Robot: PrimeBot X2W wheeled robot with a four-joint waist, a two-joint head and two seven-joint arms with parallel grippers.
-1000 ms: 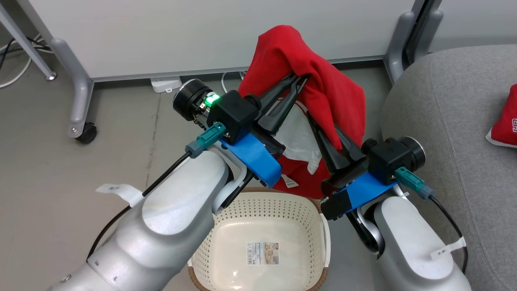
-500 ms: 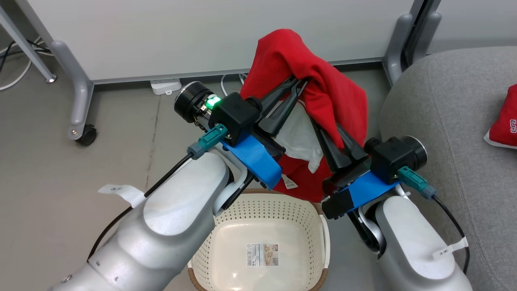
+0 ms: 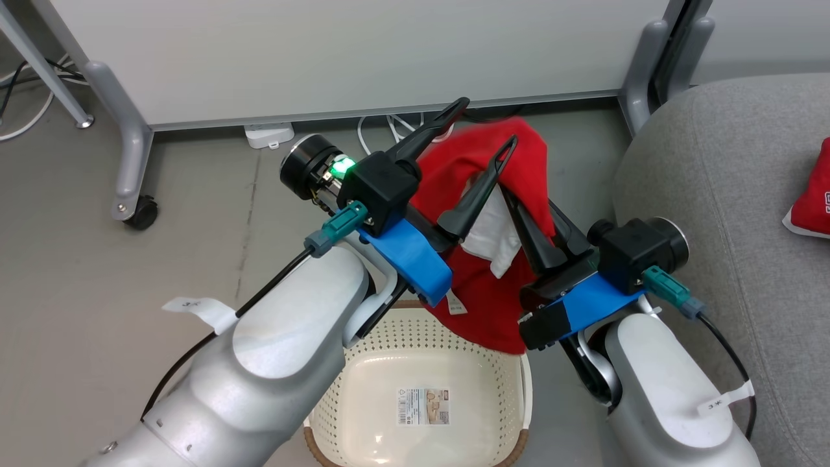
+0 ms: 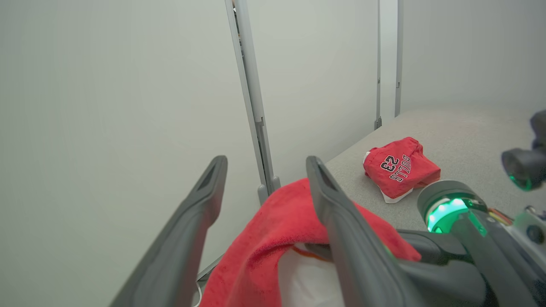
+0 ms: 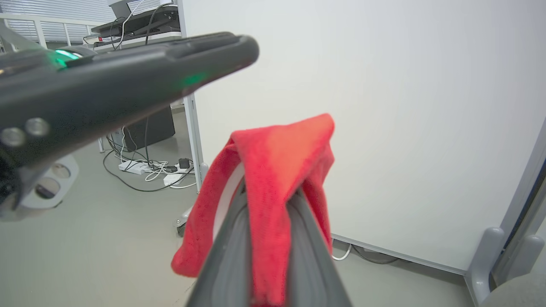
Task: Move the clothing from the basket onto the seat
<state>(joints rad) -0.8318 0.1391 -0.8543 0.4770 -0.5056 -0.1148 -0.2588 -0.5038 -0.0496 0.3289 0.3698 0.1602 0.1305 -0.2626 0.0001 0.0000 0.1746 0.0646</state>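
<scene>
The left claw (image 3: 489, 119) is released. Its two dark fingers stand wide apart above the far side of the basket (image 3: 519, 383), with nothing held between them. In the left wrist view the same claw (image 4: 266, 164) gapes open, and the red garment (image 4: 273, 226) lies against the inner side of one finger without being pinched.

The right claw (image 3: 528, 211) is clenched on that red garment (image 3: 480, 295). It holds the garment above and beyond the basket's far rim, towards the seat's side. The right wrist view shows the cloth (image 5: 277, 149) squeezed between the closed fingers of this claw (image 5: 269, 221), bunched over their tips and drooping down both sides. A patch of white fabric (image 3: 496, 237) shows in the fold between the two claws.

The garment's lower hem hangs down over the basket's far rim. Whether it touches the rim cannot be told.

Inside, the basket shows a bare cream floor with a paper label (image 3: 421, 407) stuck on it.

The grey seat (image 3: 713, 194) stands just beside the basket on its right. A second red garment (image 3: 810, 201) lies on it, well away from the basket. The left wrist view shows its white-edged black lettering, "BULLS 23" (image 4: 401, 168).

Beyond the basket stands a white panel (image 3: 389, 52), with a power strip (image 3: 266, 134) on the floor (image 3: 97, 272) at its foot.
</scene>
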